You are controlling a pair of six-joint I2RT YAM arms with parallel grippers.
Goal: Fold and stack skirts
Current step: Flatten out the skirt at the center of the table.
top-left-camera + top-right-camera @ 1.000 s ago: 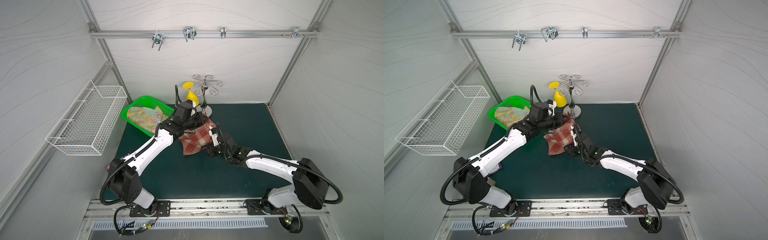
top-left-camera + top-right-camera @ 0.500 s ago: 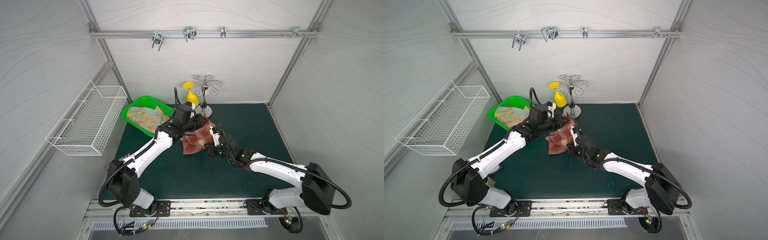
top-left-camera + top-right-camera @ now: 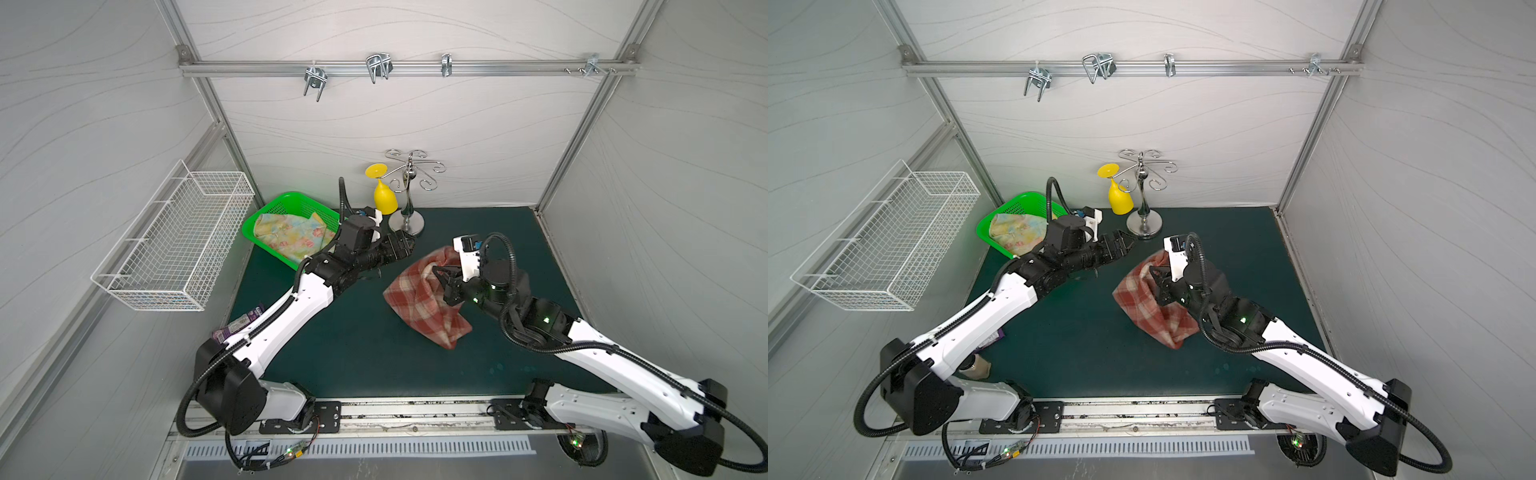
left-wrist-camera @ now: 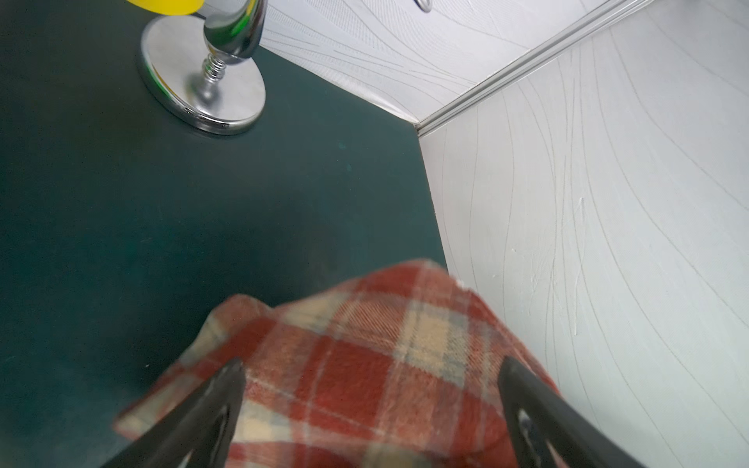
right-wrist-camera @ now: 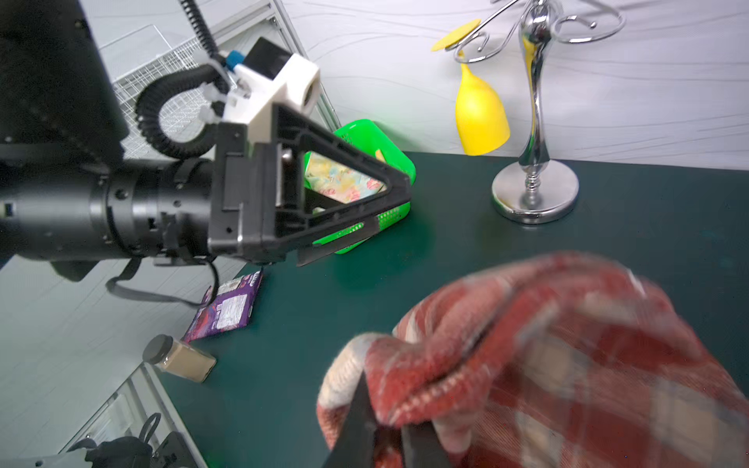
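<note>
My right claw (image 5: 383, 421) is pinched tight on a rolled edge of the thick red-brown and cream plaid skirt (image 3: 419, 307). The skirt hangs bunched from that pinch over the middle of the dark green mat (image 3: 353, 345). Its lower corner points toward the near rail; I cannot tell whether it touches the mat.

My left claw (image 4: 371, 364) stands spread wide with nothing in it, just beside the plaid's far edge. Both top views show a gap between them.

The thin pale yellow-blue flowered skirt (image 3: 286, 235) lies crumpled in the green plastic mesh basket (image 3: 286, 195) at the mat's far left corner, behind my left wrist.

Bare mat runs wide between my two arms down to the near rail, and from the plaid across to the right wall. Just beyond my left claw stands the chrome hook stand (image 3: 407, 224), with a yellow plastic goblet (image 3: 385, 199) hanging upside down from it. A purple snack wrapper (image 3: 239, 324) lies at the mat's left edge beside my left forearm.
</note>
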